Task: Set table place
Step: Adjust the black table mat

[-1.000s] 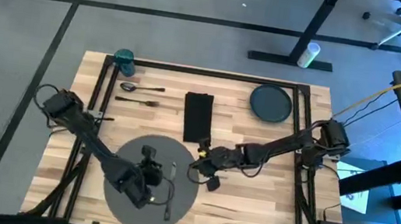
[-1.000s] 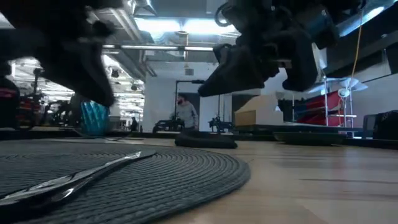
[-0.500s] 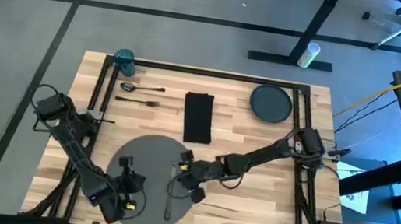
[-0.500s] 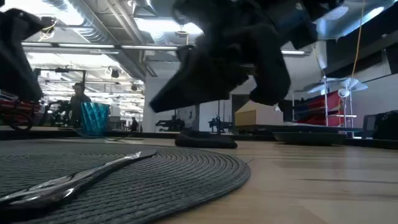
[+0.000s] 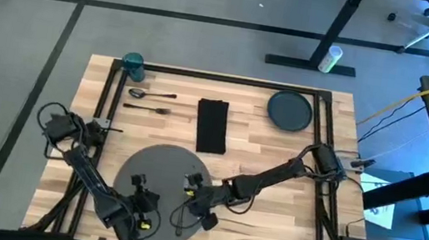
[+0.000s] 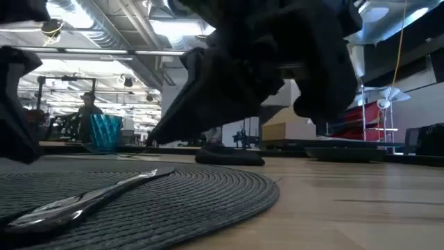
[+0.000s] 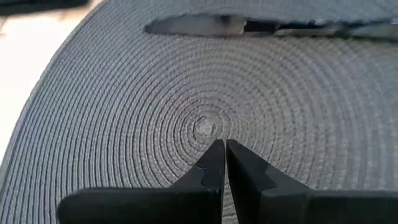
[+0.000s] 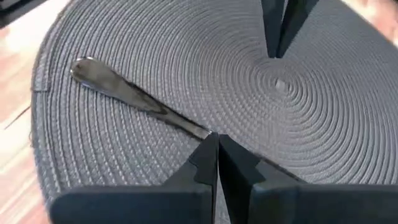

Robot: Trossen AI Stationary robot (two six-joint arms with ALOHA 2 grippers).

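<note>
I see both grippers closed, empty: left gripper (image 5: 136,214) and right gripper (image 5: 194,204) over grey mat (image 5: 153,170) holding one knife (image 8: 140,98). Teal cup (image 5: 133,64) at tabletop (image 5: 266,228) corner.

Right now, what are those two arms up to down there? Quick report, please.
Left gripper shut, low over grey mat centre. Right gripper shut, over the metal utensil lying on the mat. Plate, cup, napkin not yet placed.
</note>
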